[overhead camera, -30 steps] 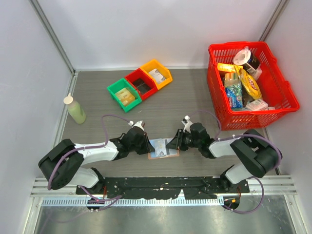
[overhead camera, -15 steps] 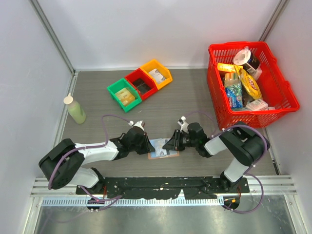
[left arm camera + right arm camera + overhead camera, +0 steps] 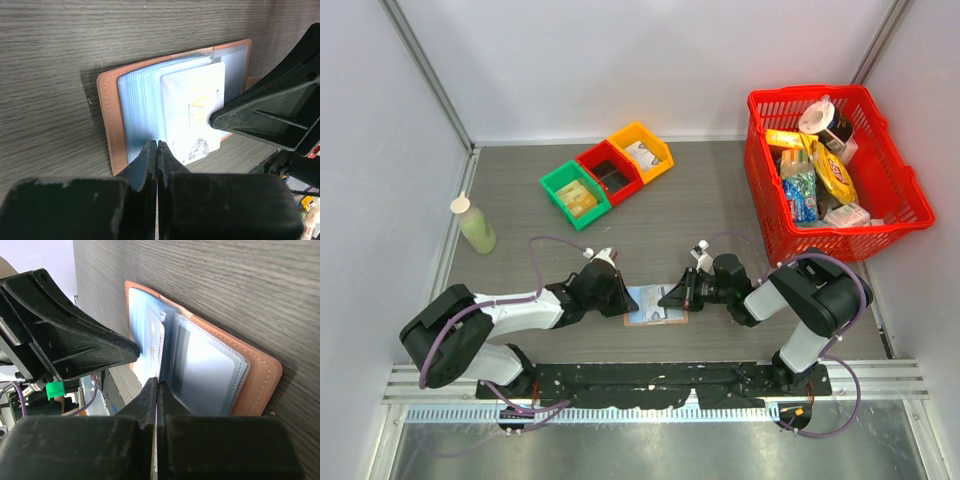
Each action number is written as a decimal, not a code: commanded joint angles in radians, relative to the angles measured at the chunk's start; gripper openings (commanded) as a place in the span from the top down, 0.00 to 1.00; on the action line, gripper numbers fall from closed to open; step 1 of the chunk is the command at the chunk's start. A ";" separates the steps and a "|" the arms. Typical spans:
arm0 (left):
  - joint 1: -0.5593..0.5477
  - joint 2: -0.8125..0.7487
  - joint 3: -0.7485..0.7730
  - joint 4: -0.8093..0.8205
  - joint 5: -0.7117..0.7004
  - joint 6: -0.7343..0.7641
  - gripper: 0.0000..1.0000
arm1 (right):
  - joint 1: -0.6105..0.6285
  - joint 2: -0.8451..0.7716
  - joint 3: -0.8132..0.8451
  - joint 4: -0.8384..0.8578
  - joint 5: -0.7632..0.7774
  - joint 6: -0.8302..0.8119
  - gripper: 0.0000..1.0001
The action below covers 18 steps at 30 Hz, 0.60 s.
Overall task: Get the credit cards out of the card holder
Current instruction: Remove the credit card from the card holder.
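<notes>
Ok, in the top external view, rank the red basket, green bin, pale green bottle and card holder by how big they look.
1. red basket, by far the largest.
2. green bin.
3. pale green bottle and card holder: these look about alike. The holder's ends are partly hidden, so I won't rank them.

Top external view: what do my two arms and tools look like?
Both arms have black joint housings and pale grey-white link shells. A purple cable loops along the left arm and another along the right arm. The left tool and right tool are matte black, with tapered, scuffed fingers.
</notes>
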 commanded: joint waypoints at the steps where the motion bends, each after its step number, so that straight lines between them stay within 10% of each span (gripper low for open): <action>1: 0.004 -0.012 -0.017 -0.026 -0.009 0.014 1.00 | -0.011 0.004 -0.013 0.029 -0.031 -0.010 0.99; 18: 0.004 0.122 0.109 0.031 0.046 0.025 1.00 | -0.014 0.034 -0.011 0.062 -0.053 0.009 0.99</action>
